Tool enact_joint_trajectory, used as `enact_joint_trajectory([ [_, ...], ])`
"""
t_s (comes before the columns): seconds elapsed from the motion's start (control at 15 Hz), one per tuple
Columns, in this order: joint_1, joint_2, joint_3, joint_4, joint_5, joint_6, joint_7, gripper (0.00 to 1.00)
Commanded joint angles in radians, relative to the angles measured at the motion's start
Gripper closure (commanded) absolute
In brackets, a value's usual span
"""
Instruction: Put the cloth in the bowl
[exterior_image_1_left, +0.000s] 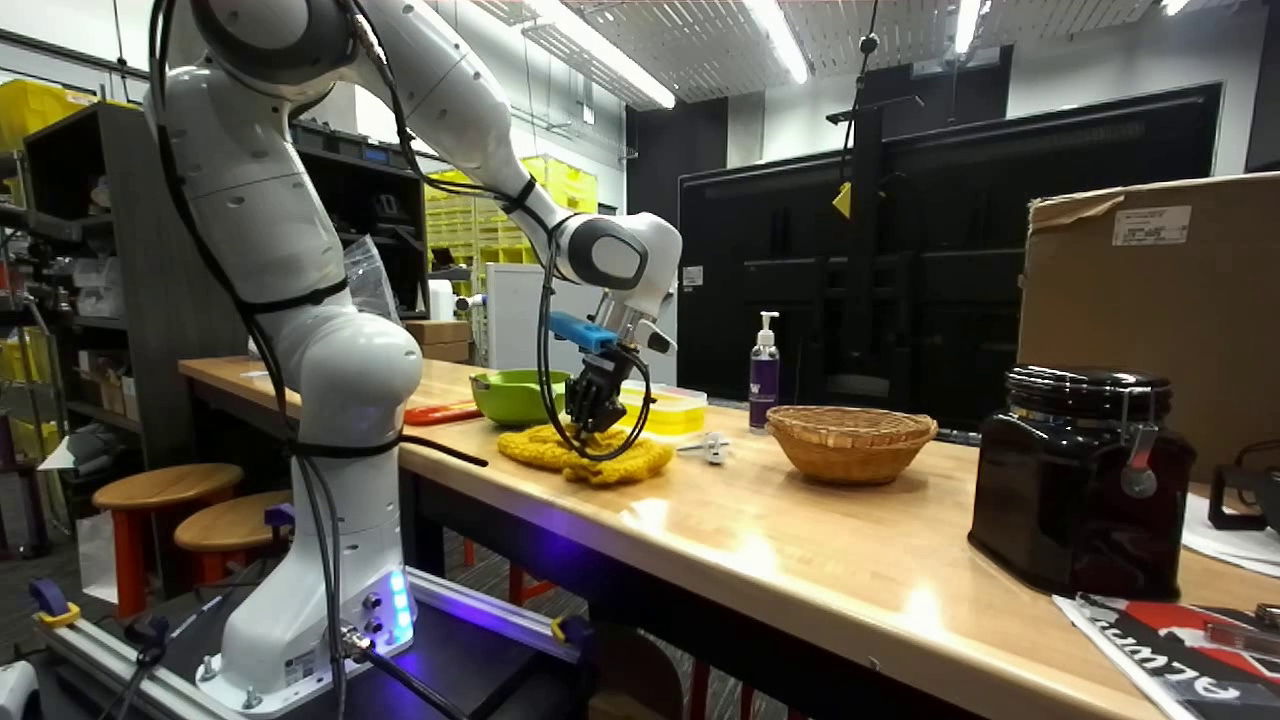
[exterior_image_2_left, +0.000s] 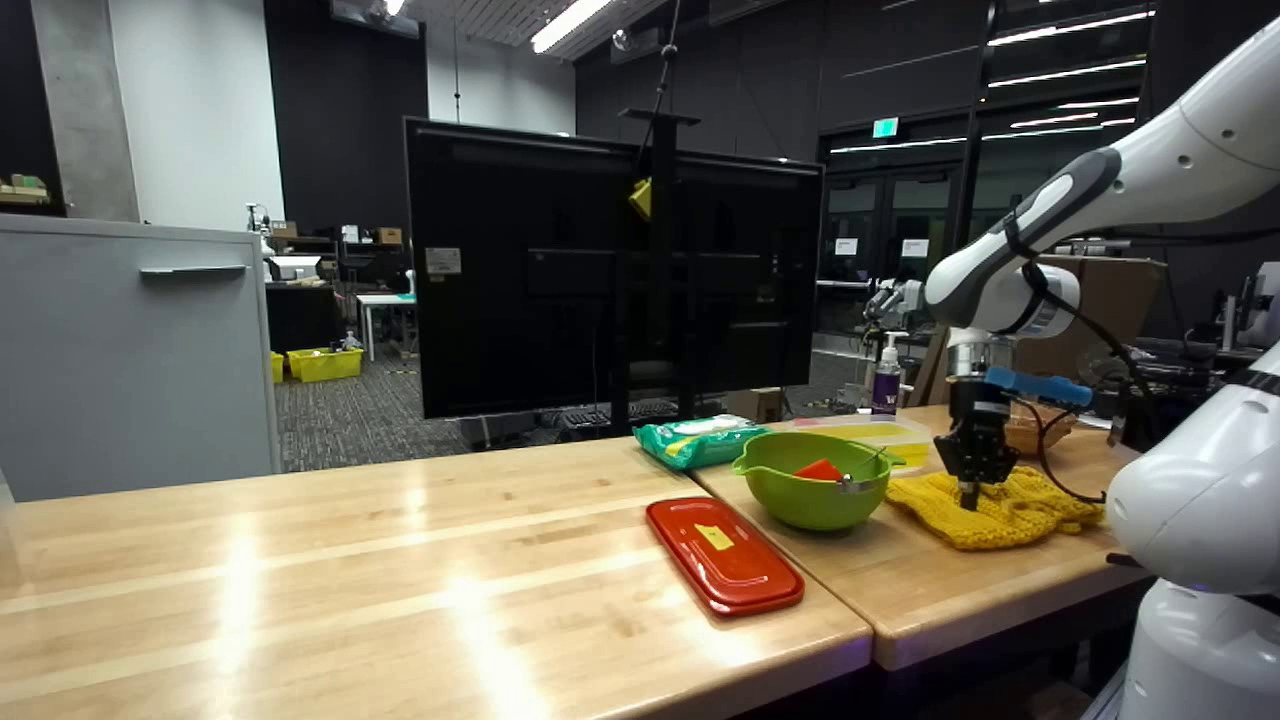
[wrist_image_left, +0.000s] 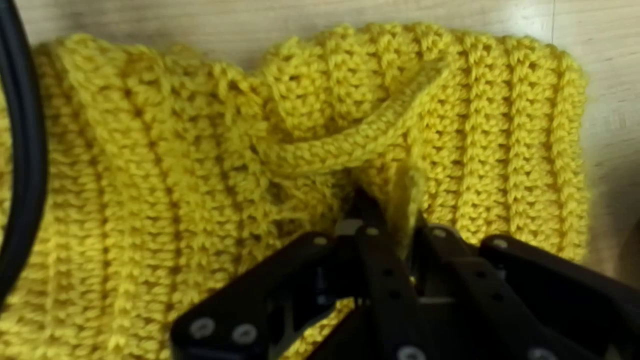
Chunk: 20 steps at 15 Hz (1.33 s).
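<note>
The yellow knitted cloth (exterior_image_1_left: 620, 466) lies bunched on the wooden table; it also shows in an exterior view (exterior_image_2_left: 1035, 510) and fills most of the wrist view (wrist_image_left: 150, 175). The green bowl (exterior_image_2_left: 810, 500) stands beside the cloth, with an orange-red item inside; it also shows in an exterior view (exterior_image_1_left: 512, 396). My gripper (exterior_image_1_left: 592, 422) points down into the cloth; it also shows in an exterior view (exterior_image_2_left: 969, 494). In the wrist view, the gripper (wrist_image_left: 392, 215) has its fingers close together with a raised fold of cloth between them. The fingertips are partly hidden in the cloth.
A red lid (exterior_image_2_left: 725, 558) lies beside the bowl. A green wipes pack (exterior_image_2_left: 700, 440), a clear tub with yellow content (exterior_image_1_left: 668, 412), a pump bottle (exterior_image_1_left: 764, 380) and a small grey tool (exterior_image_1_left: 714, 448) stand nearby. A wicker basket (exterior_image_1_left: 850, 450) and black jar (exterior_image_1_left: 1085, 500) stand farther along.
</note>
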Motion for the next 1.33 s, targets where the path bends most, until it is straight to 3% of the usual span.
enact_joint_trajectory([
  [0.0, -0.008, 0.019, 0.006, -0.010, 0.022, 0.019, -0.024, 0.99],
  [0.47, -0.018, -0.020, 0.034, 0.020, -0.013, -0.060, 0.015, 0.98],
  [1.27, -0.003, -0.101, 0.130, 0.229, -0.049, -0.366, 0.148, 0.98],
])
